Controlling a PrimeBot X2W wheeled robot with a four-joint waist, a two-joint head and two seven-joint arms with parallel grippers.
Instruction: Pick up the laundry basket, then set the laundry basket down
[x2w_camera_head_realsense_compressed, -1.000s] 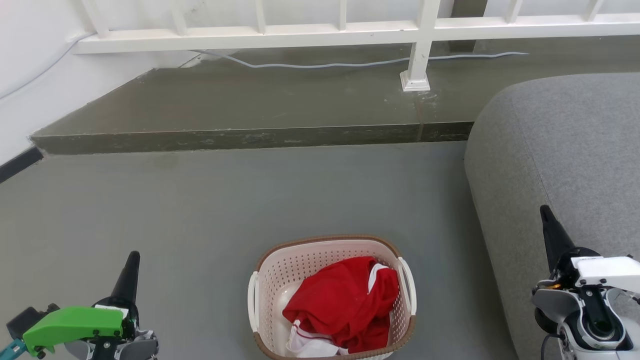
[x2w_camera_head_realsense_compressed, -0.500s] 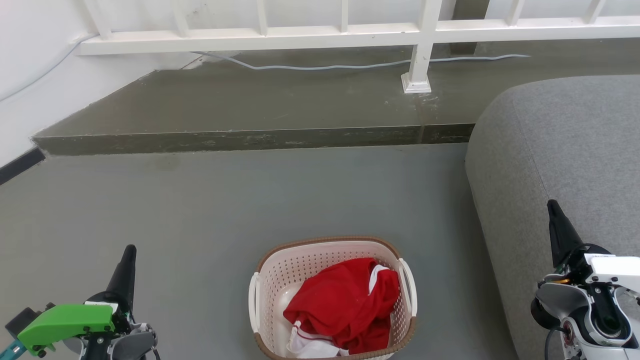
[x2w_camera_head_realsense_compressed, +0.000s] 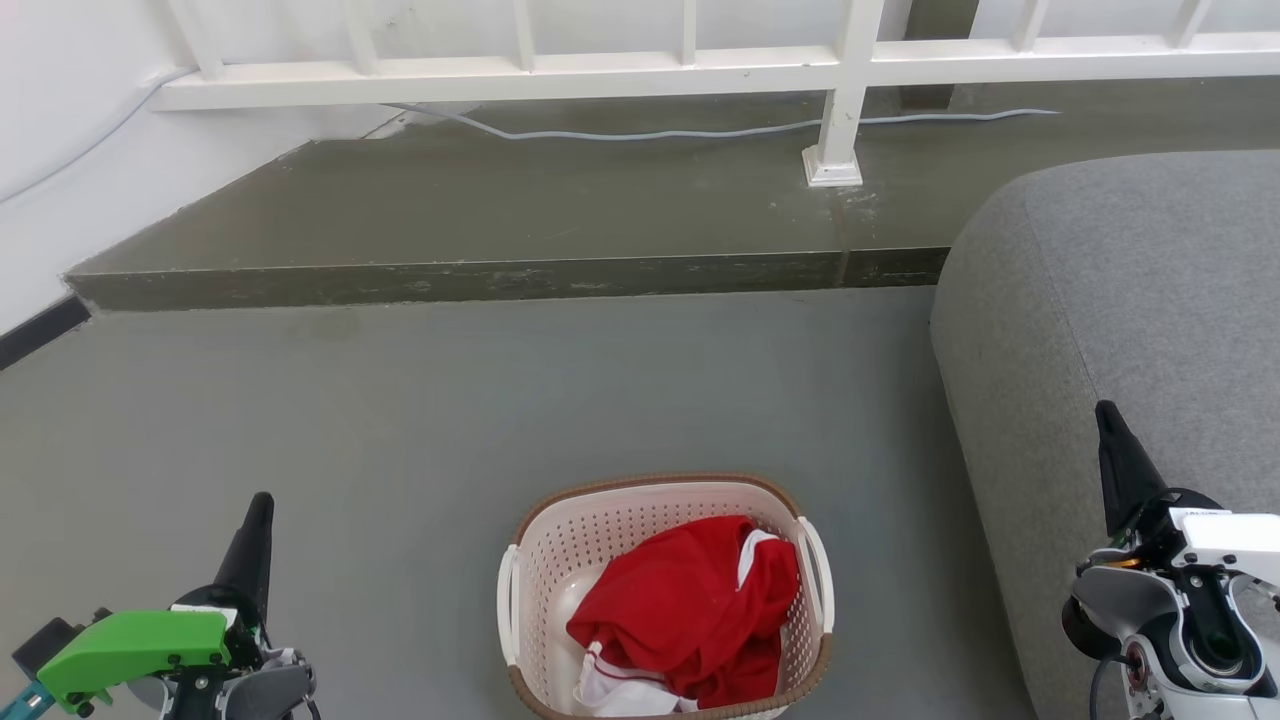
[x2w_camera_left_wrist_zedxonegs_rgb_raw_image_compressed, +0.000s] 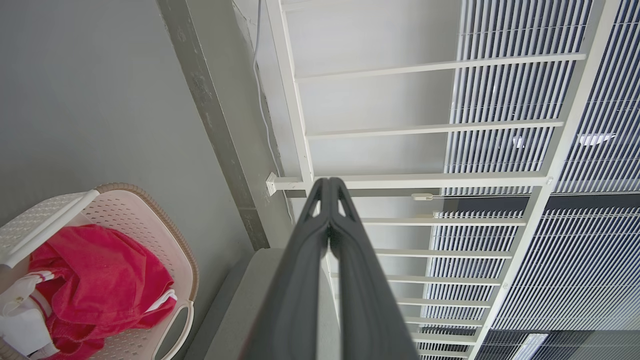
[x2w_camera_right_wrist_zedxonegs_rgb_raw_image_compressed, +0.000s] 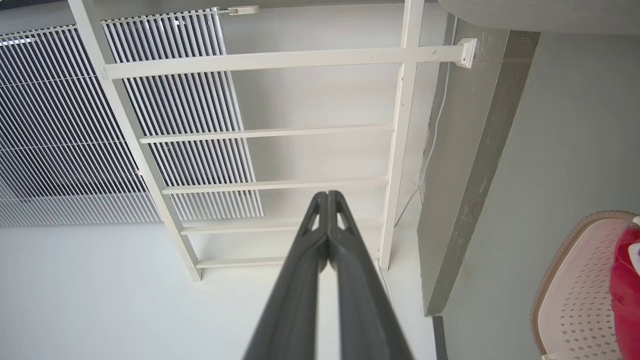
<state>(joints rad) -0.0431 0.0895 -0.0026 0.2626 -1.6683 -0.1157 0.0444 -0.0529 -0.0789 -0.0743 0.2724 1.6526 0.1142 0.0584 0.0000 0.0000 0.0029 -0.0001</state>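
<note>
The laundry basket (x2w_camera_head_realsense_compressed: 560, 560) is cream-white and perforated with a brown rim band and white side handles. It stands on the grey floor at the bottom centre of the head view, holding red and white clothes (x2w_camera_head_realsense_compressed: 685, 610). My left gripper (x2w_camera_head_realsense_compressed: 262, 506) is shut and empty, well to the basket's left. My right gripper (x2w_camera_head_realsense_compressed: 1105, 412) is shut and empty, far to its right in front of the sofa. The left wrist view has the basket (x2w_camera_left_wrist_zedxonegs_rgb_raw_image_compressed: 150, 220) at lower left beside my shut left gripper (x2w_camera_left_wrist_zedxonegs_rgb_raw_image_compressed: 330, 182). In the right wrist view the basket (x2w_camera_right_wrist_zedxonegs_rgb_raw_image_compressed: 565, 280) shows at the lower right edge, away from my shut right gripper (x2w_camera_right_wrist_zedxonegs_rgb_raw_image_compressed: 327, 195).
A grey sofa (x2w_camera_head_realsense_compressed: 1130, 300) fills the right side. A raised concrete step (x2w_camera_head_realsense_compressed: 480, 275) runs across behind the basket, with a white railing (x2w_camera_head_realsense_compressed: 840, 100) and a loose cable (x2w_camera_head_realsense_compressed: 650, 130) on it. A white wall (x2w_camera_head_realsense_compressed: 60, 150) is at the left.
Over the second both grippers shifted slightly: the left tip went left and up, the right tip right and up. The basket has not moved.
</note>
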